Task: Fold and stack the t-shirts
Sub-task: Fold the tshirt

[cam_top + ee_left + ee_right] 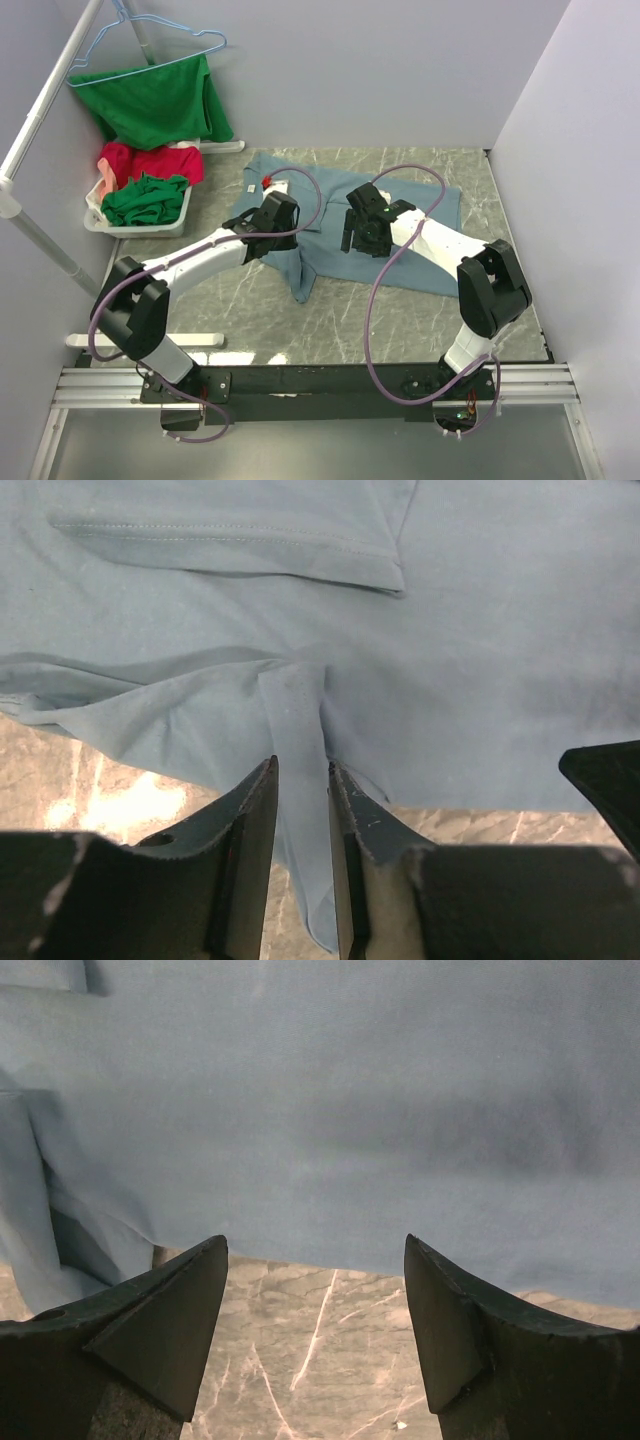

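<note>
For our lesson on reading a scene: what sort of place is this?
Likely a robot test booth for laundry: plain walls round a table, a basket of shirts, a hanger, two robot arms.

t-shirt point(330, 175) on table point(350, 325), basket point(140, 226) left

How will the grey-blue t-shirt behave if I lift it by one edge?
Likely floppy: the grey-blue t-shirt lies creased, and a limp fold sits under the left tool. Probably light, since the cloth looks thin. Pushed, it should bunch rather than slide flat on the table.
</note>
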Tool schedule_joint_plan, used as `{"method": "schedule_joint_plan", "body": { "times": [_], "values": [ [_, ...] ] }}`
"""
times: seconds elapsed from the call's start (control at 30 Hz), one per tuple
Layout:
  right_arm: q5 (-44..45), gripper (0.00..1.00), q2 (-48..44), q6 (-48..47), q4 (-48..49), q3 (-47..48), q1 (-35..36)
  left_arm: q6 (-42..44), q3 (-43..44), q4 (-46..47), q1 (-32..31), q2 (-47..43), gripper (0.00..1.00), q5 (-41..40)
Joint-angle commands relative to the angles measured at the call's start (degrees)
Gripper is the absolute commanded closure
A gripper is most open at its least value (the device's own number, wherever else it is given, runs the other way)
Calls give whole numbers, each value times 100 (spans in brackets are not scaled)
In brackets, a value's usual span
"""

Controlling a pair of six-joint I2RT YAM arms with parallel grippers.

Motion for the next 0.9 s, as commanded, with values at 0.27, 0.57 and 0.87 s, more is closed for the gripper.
{"method": "schedule_joint_plan", "body": {
  "times": [0.27, 0.57, 0.87],
  "values": [
    [163, 22, 30, -46, -75, 177, 36, -100, 258, 197, 117, 993, 69, -60],
    [137, 22, 92, -46, -84, 212, 45, -92, 83, 540, 363, 1204, 70, 107],
    [164, 22, 110, -54, -110, 229, 36, 31, 126, 813, 486, 1344, 70, 590]
  ]
}}
